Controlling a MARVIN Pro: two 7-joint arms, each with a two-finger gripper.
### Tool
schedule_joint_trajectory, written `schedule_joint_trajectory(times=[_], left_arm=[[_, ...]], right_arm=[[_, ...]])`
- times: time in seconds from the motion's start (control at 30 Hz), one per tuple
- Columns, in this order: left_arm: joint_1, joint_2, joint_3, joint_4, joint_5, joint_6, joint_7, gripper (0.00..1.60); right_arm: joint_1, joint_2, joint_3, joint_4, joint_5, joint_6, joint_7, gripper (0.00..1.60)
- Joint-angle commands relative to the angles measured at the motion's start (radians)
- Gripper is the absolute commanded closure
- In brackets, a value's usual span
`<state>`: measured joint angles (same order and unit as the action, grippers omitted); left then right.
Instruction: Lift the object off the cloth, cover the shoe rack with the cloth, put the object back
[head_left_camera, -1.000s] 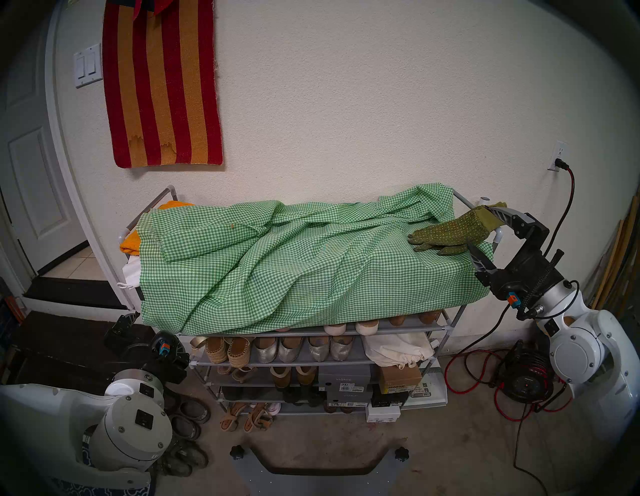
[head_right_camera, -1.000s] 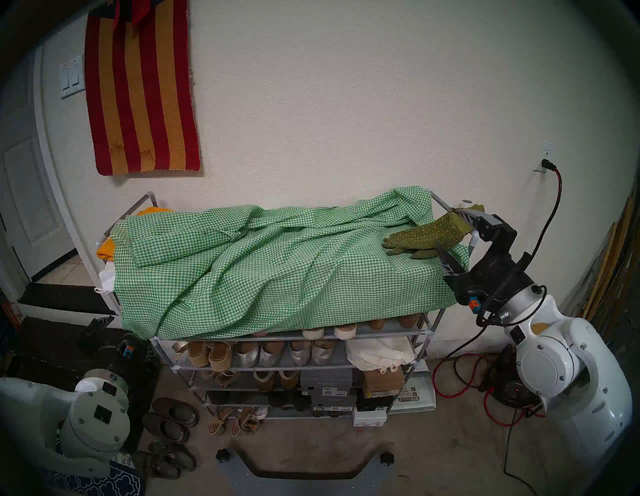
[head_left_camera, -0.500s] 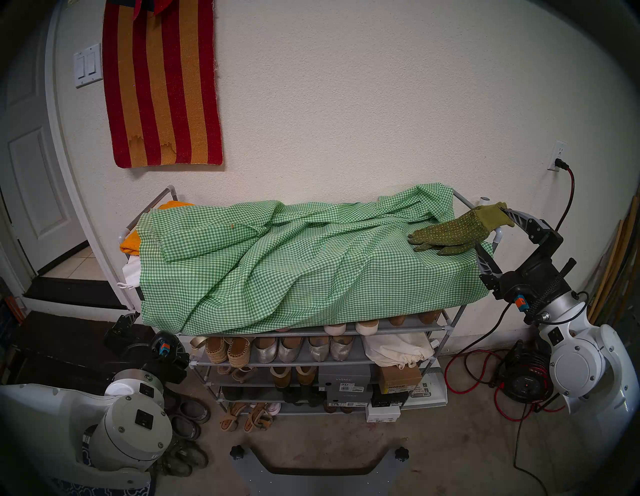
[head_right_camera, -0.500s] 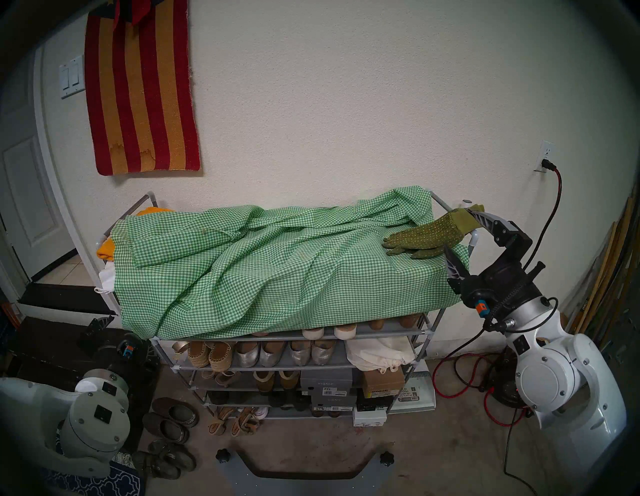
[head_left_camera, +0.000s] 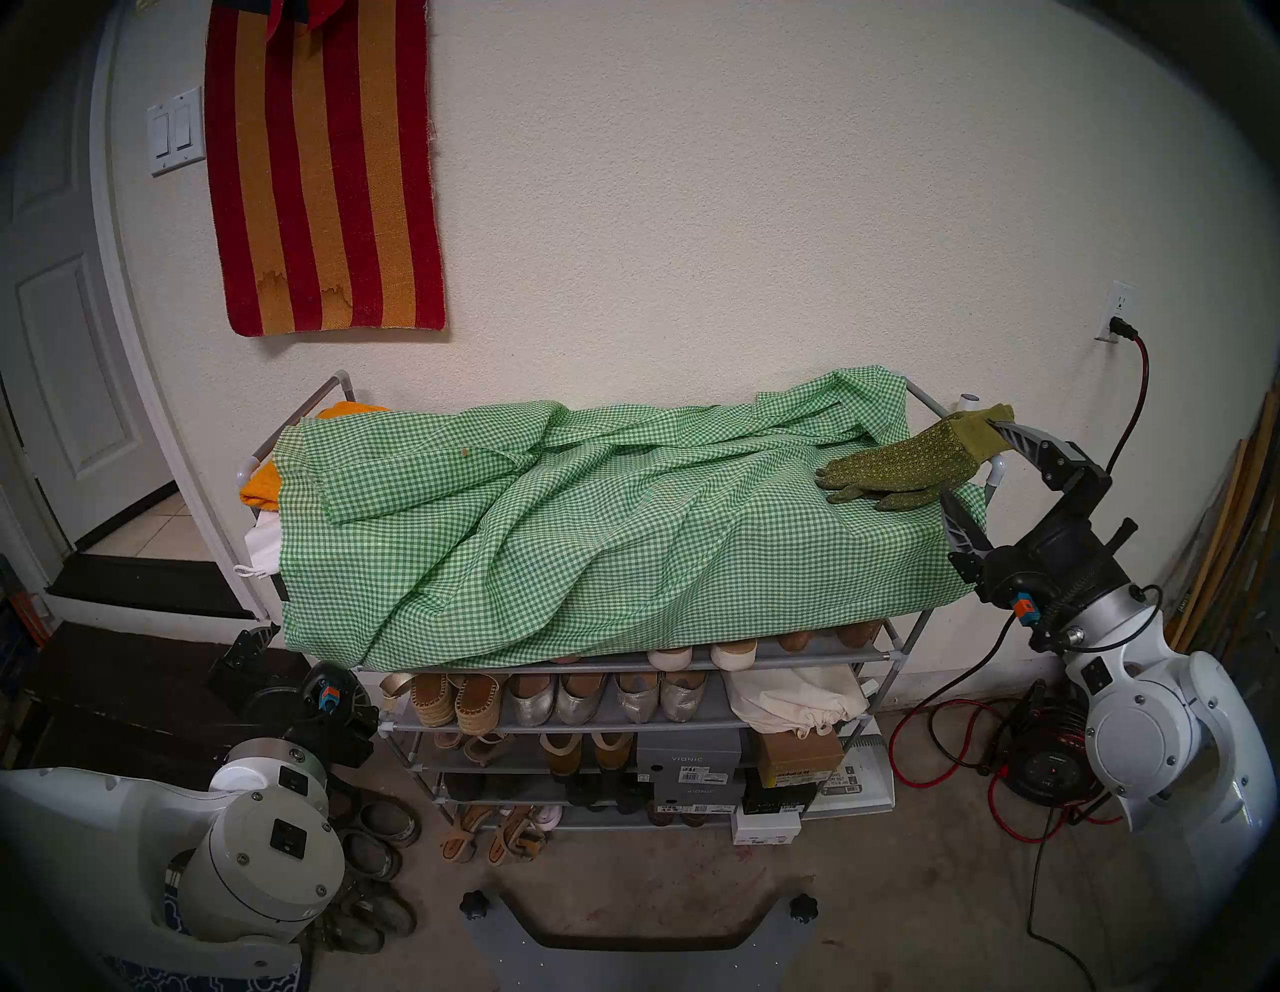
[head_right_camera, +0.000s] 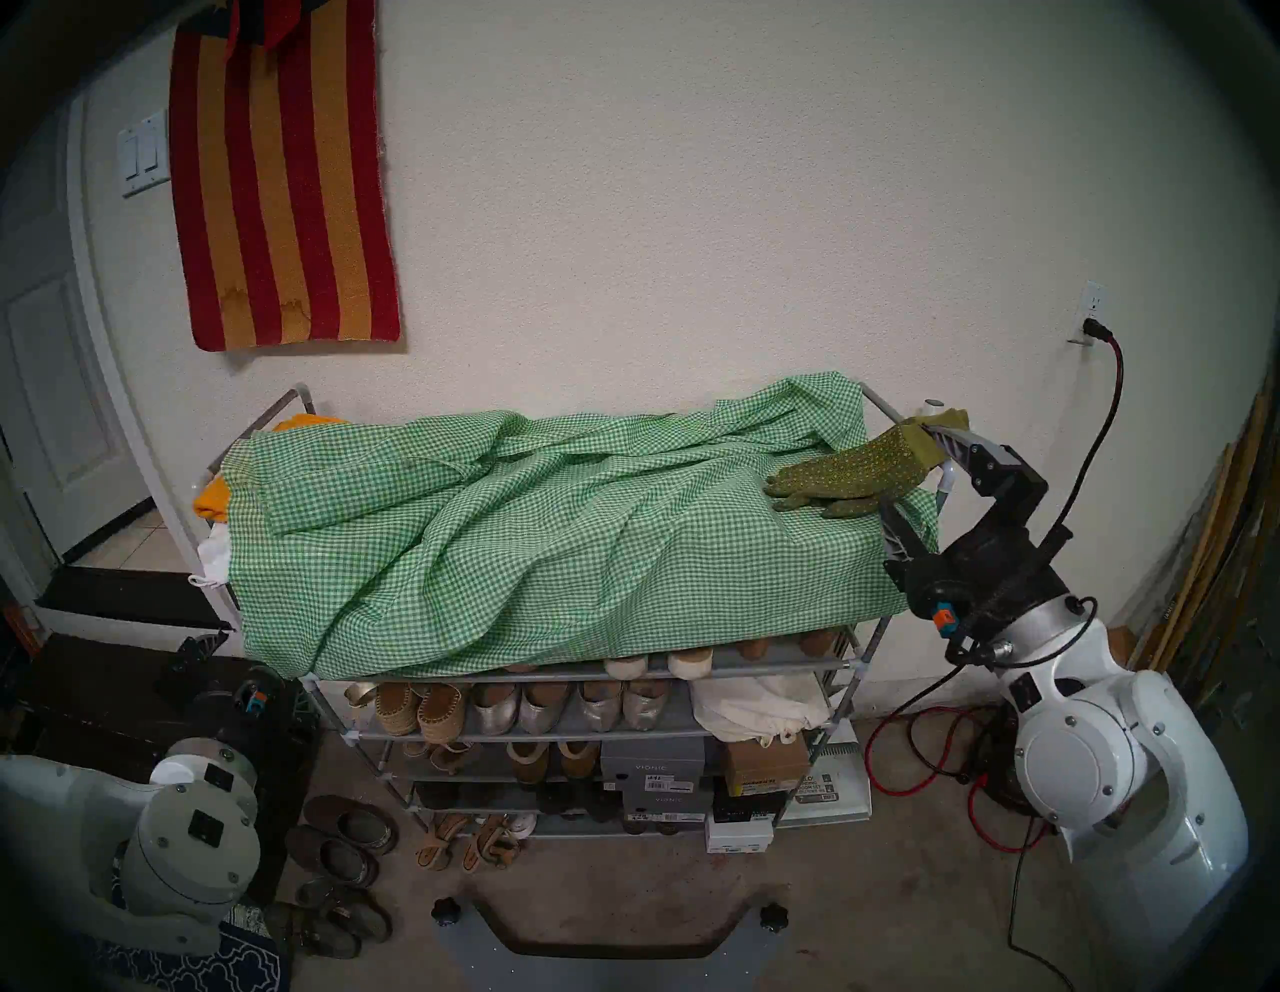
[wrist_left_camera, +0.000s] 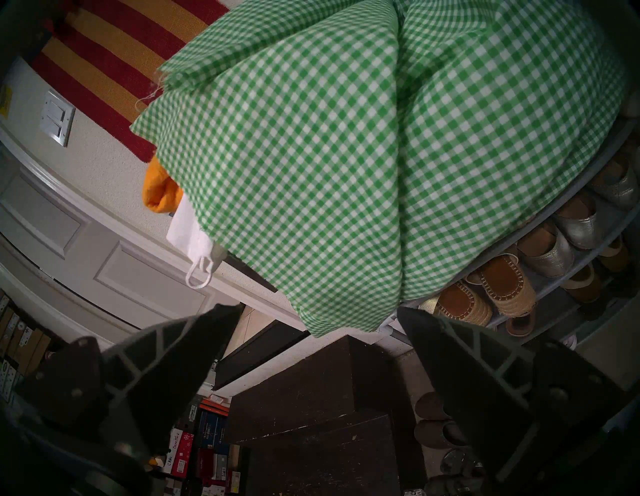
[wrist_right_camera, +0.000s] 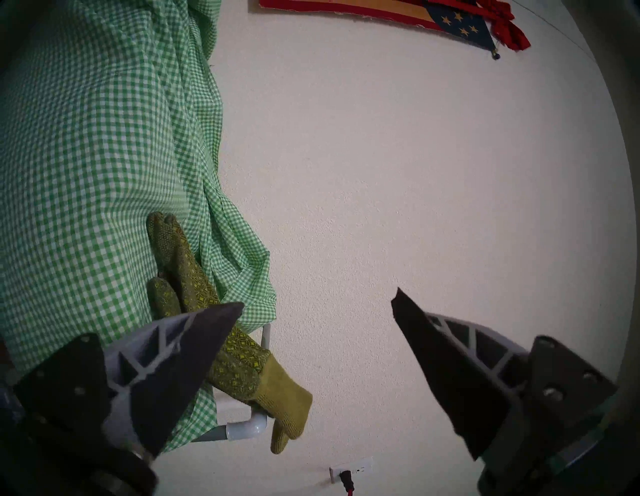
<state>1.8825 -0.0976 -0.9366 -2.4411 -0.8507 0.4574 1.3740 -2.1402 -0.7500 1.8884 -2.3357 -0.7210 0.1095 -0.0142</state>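
The gingham cloth (head_left_camera: 609, 526) lies spread over the top of the shoe rack (head_left_camera: 893, 654) and hangs a little way down its front, and the olive gloves (head_left_camera: 900, 467) rest on the cloth at the rack's right end, cuffs draped over the right side rail. So the step in hand looks like either the first lift or the end of putting them back; which one, I cannot tell from here. The right gripper (wrist_right_camera: 317, 308) sits at the rack's right end with its jaws spread wide and nothing between them, one finger over the gloves' palm area, the other out toward the wall. If a lift comes next, it needs to close across both gloves near the cuffs without catching cloth. The left gripper (wrist_left_camera: 318, 310) hangs wide and empty below the rack's left front corner. On the rack's open shelves sit espadrilles (head_left_camera: 457, 700), silver flats, shoe boxes and a cream drawstring bag (head_left_camera: 796, 700); an orange folded cloth (head_left_camera: 260, 485) peeks out at the left end.
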Motion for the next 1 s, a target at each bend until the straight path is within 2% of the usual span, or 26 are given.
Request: schedule_joint_trajectory(times=[0.0, 0.03, 0.07, 0.17, 0.27, 0.33, 0.43, 0.47, 0.53, 0.7, 0.87, 0.97], left_arm=[[-0.001, -0.002, -0.001, 0.001, 0.0, 0.001, 0.001, 0.0], [-0.001, -0.002, -0.001, 0.001, 0.0, 0.001, 0.001, 0.0], [-0.001, -0.002, -0.001, 0.001, 0.0, 0.001, 0.001, 0.0], [-0.001, -0.002, -0.001, 0.001, 0.0, 0.001, 0.001, 0.0], [-0.001, -0.002, -0.001, 0.001, 0.0, 0.001, 0.001, 0.0], [-0.001, -0.002, -0.001, 0.001, 0.0, 0.001, 0.001, 0.0], [-0.001, -0.002, -0.001, 0.001, 0.0, 0.001, 0.001, 0.0], [-0.001, -0.002, -0.001, 0.001, 0.0, 0.001, 0.001, 0.0], [-0.001, -0.002, -0.001, 0.001, 0.0, 0.002, 0.001, 0.0], [-0.001, -0.002, -0.002, 0.001, 0.0, 0.002, 0.001, 0.0], [-0.001, -0.002, -0.002, 0.001, 0.0, 0.002, 0.001, 0.0], [-0.001, -0.002, -0.002, 0.001, 0.0, 0.002, 0.001, 0.0]], right_arm=[[0.1, 0.1, -0.08, -0.009, -0.077, 0.038, 0.05, 0.0], [0.124, 0.123, -0.095, -0.002, -0.122, 0.036, 0.073, 0.0], [0.124, 0.123, -0.095, -0.002, -0.122, 0.036, 0.073, 0.0], [0.168, 0.167, -0.131, 0.022, -0.21, 0.039, 0.118, 0.0], [0.191, 0.19, -0.148, 0.038, -0.245, 0.045, 0.128, 0.0], [0.23, 0.228, -0.168, 0.06, -0.292, 0.062, 0.159, 0.0], [0.238, 0.237, -0.173, 0.076, -0.325, 0.073, 0.172, 0.0], [0.265, 0.241, -0.196, 0.091, -0.333, 0.082, 0.18, 0.0], [0.271, 0.235, -0.208, 0.108, -0.358, 0.09, 0.188, 0.0], [0.203, 0.229, -0.156, 0.127, -0.387, 0.089, 0.192, 0.0], [0.111, 0.224, -0.073, 0.124, -0.413, 0.076, 0.187, 0.0], [0.079, 0.201, -0.039, 0.126, -0.425, 0.06, 0.181, 0.0]])
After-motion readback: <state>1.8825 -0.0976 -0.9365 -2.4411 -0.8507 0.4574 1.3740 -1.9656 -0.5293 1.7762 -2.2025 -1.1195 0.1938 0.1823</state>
